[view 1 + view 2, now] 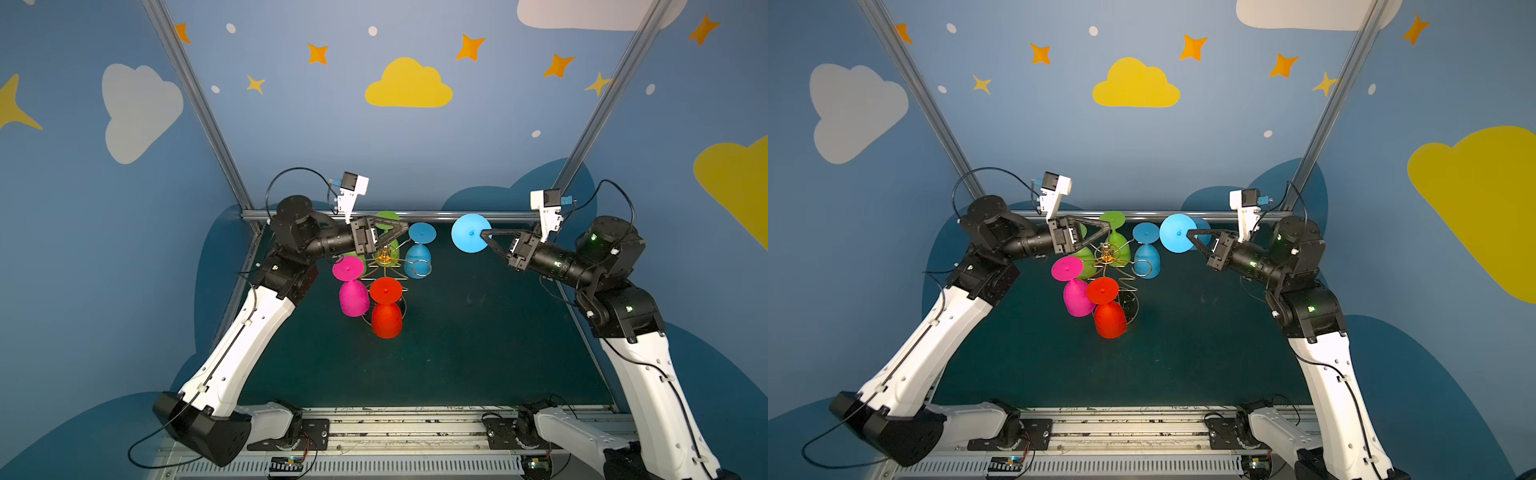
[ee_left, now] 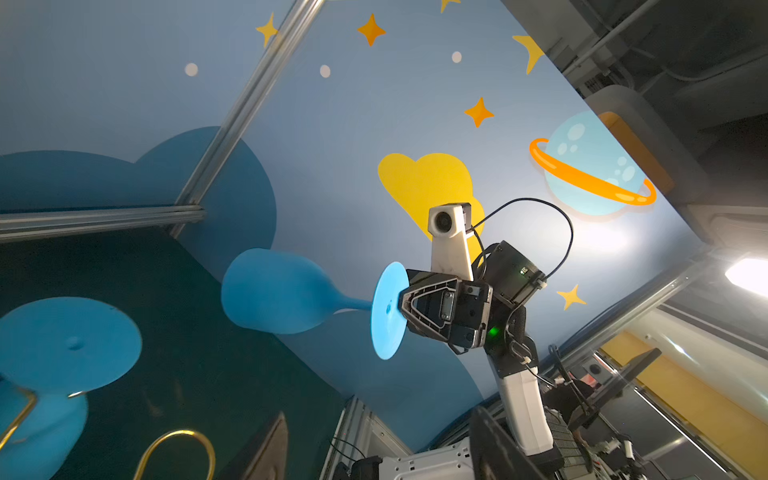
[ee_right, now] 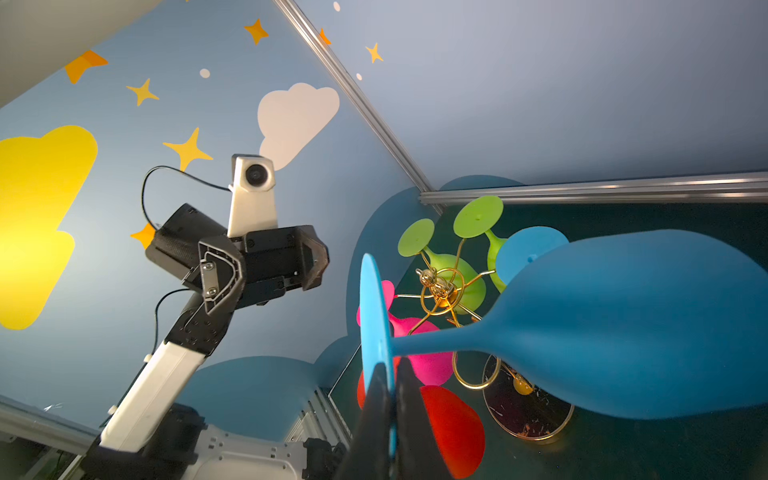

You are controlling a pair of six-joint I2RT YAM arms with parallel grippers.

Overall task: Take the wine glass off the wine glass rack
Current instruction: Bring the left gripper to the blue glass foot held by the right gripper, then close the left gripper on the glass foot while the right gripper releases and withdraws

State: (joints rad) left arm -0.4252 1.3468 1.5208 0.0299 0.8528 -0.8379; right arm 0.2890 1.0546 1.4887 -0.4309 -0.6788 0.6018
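right hand (image 1: 483, 235) pinching wine glass (image 1: 465, 247) foot, clear of wine glass rack (image 1: 384, 261) | left hand (image 3: 270, 272) spread

Six wine glasses, count them! On the single wine glass rack (image 1: 384, 258): a green glass (image 3: 477, 216), another green glass (image 3: 415, 237), a blue glass (image 1: 417, 259), a pink glass (image 1: 353, 297) and a red glass (image 1: 386, 318). Off to the rack's right, a second blue glass (image 1: 469, 239).

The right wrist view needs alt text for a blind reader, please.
The right gripper pinches the foot of a blue wine glass, held sideways, off the wine glass rack. Colourful glasses hang there; the left gripper is open.
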